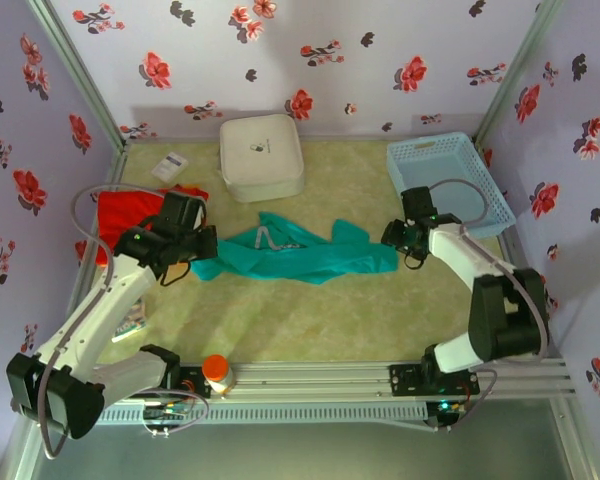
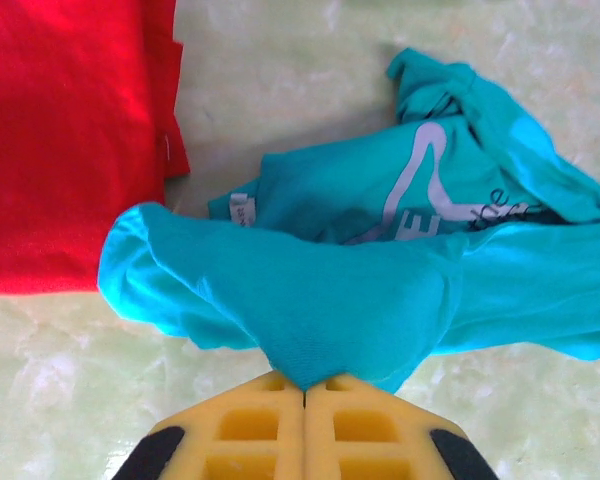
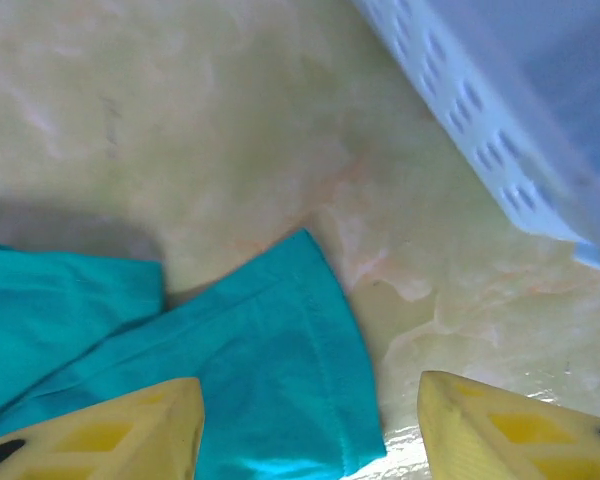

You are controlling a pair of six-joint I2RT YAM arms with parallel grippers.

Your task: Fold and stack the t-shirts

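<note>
The teal-green t-shirt [image 1: 300, 250] lies crumpled across the middle of the table, its white print [image 2: 420, 185] facing up. My left gripper [image 1: 202, 250] is shut on the shirt's left end, and a bunched fold [image 2: 330, 310] rises from between the yellow fingers [image 2: 250, 425]. The red t-shirt [image 1: 130, 215] lies flat at the left, partly under the left arm, and fills the upper left of the left wrist view [image 2: 70, 130]. My right gripper [image 1: 395, 240] hangs open over the shirt's right end; a hemmed corner [image 3: 280, 370] lies between the yellow fingers [image 3: 130, 435].
A white rounded-square box [image 1: 261, 155] stands at the back centre. A light-blue plastic basket [image 1: 448, 180] sits at the back right, its perforated wall [image 3: 470, 110] close above my right gripper. An orange-capped bottle [image 1: 217, 372] stands by the front rail. A small card [image 1: 169, 165] lies at the back left.
</note>
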